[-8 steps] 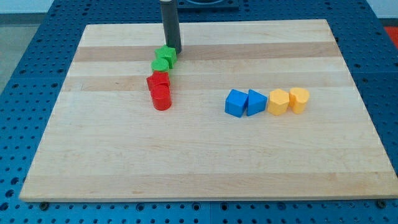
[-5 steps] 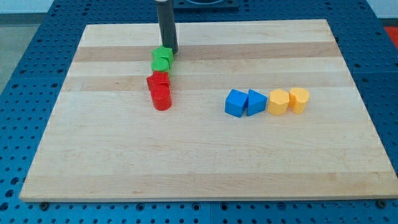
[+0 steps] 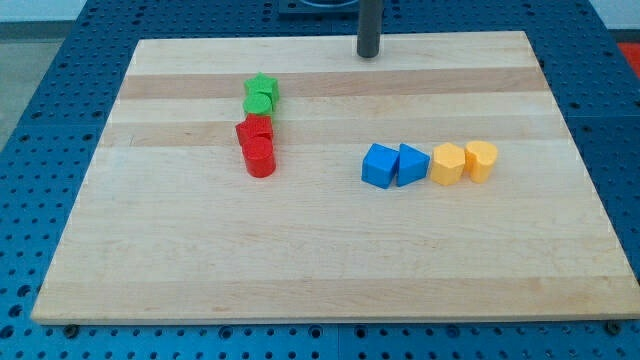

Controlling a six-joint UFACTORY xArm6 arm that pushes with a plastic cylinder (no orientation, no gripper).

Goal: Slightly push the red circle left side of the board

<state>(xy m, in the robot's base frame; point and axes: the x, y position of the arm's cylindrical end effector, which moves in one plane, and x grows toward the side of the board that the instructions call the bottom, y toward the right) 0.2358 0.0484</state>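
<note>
**Mia:** Up at the view's top, near the back edge of the pale wooden tabletop (image 3: 330, 250), is the dark rod. Its tip (image 3: 369, 55) sits there all alone, with no block close to it.

**Ben:** Where is the small red round block (image 3: 260, 159) it has to push?

**Mia:** It is down and to the view's left of the tip, well apart from it. It is the bottom block in a little line. Another red block (image 3: 254, 129) touches it from above, and I cannot tell that one's shape. Above that are two green blocks (image 3: 260, 95), pressed together.

**Ben:** So which way must the rod go?

**Mia:** I think the tip has to come down to the view's right side of the red round block. Then a small push would slide it toward the view's left. That side is open, so nothing blocks the way.

**Ben:** Does the rod have a hand? Is it open or closed?

**Mia:** No hand shows. It is only a straight rod, so there is nothing to open or close.

**Ben:** What changed from a moment ago?

**Mia:** The tip was right beside the top green block then. Now it has moved off to the view's right and up. The two blue blocks (image 3: 394, 165) and two yellow blocks (image 3: 464, 162) at the view's right have stayed put.
</note>
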